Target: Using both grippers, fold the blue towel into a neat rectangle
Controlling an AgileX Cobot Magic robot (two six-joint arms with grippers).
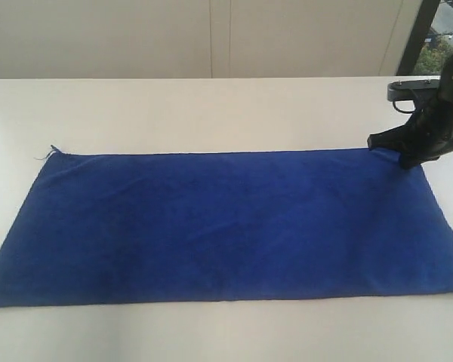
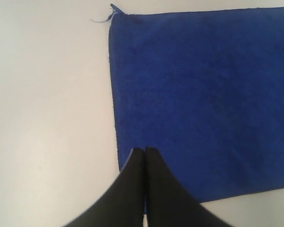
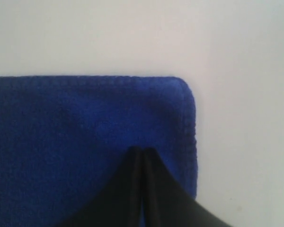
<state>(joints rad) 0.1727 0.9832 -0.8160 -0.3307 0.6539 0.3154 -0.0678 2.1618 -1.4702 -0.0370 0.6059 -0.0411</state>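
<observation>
Two shut, empty pincers: right gripper over the two-o'clock corner of the towel, left gripper above its eight-o'clock edge, likely placed to take corners for folding.

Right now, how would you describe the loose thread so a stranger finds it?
The blue towel lies flat on the white table. Follow its far edge to the left corner, opposite the right gripper. A thin thread sticks out onto the table; the far right corner has none.
</observation>
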